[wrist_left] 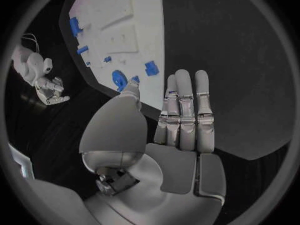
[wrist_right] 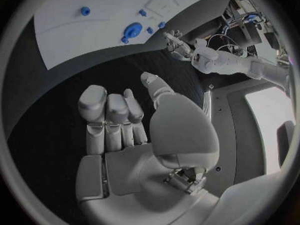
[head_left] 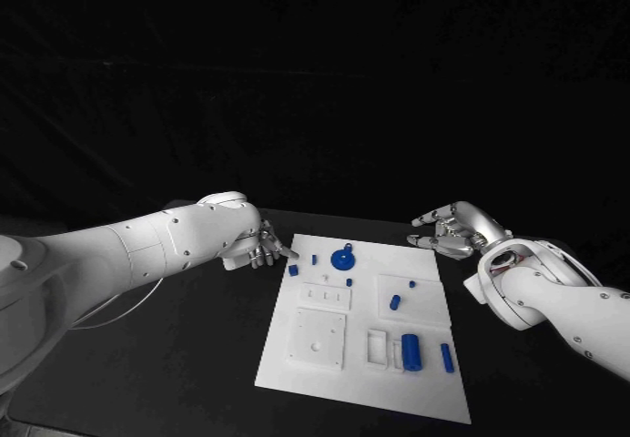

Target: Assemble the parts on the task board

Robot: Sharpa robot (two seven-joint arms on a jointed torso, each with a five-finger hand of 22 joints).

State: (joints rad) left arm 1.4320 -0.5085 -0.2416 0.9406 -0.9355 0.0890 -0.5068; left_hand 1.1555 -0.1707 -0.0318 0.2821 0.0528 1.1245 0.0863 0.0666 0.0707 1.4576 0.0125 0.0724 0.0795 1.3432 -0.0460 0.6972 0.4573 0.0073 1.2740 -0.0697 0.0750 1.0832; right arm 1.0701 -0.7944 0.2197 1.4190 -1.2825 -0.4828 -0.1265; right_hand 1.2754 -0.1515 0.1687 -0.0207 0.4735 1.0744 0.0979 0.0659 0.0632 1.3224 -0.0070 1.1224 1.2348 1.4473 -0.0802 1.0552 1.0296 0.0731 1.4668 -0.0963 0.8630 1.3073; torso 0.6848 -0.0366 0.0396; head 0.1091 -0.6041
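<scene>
The white rectangular task board (head_left: 368, 319) lies in the middle of the black table (head_left: 197, 364) and serves as the reference for all positions below.

**Parts.** A round blue wheel-shaped part (head_left: 344, 260) sits near the far edge of the board. A small blue block (head_left: 294, 270) lies at the board's left edge, near the wheel. A blue cylinder (head_left: 411, 350) rests toward the near right corner, with a slim blue bar (head_left: 446, 358) just beside it at the right edge. A short blue peg (head_left: 394, 302) lies near the board's centre.

**Left hand.** The silver left hand (head_left: 263, 248) sits at the board's far left corner, just beside the small block. Its fingers (wrist_left: 184, 110) are extended side by side, the thumb stands apart, and nothing is held.

**Right hand.** The silver right hand (head_left: 451, 231) hovers off the board's far right corner, well apart from every part. Its fingers are loosely curved and spread, and it carries nothing.

**Hazards.**
- No part appears to be grasped yet; assembly is judged to be at an early stage.
- A flat approach by the left hand could push the small block off the board edge.
- The wheel may roll or slide if pinched off-centre.
- Both hands converging on the far edge risk collision.
</scene>
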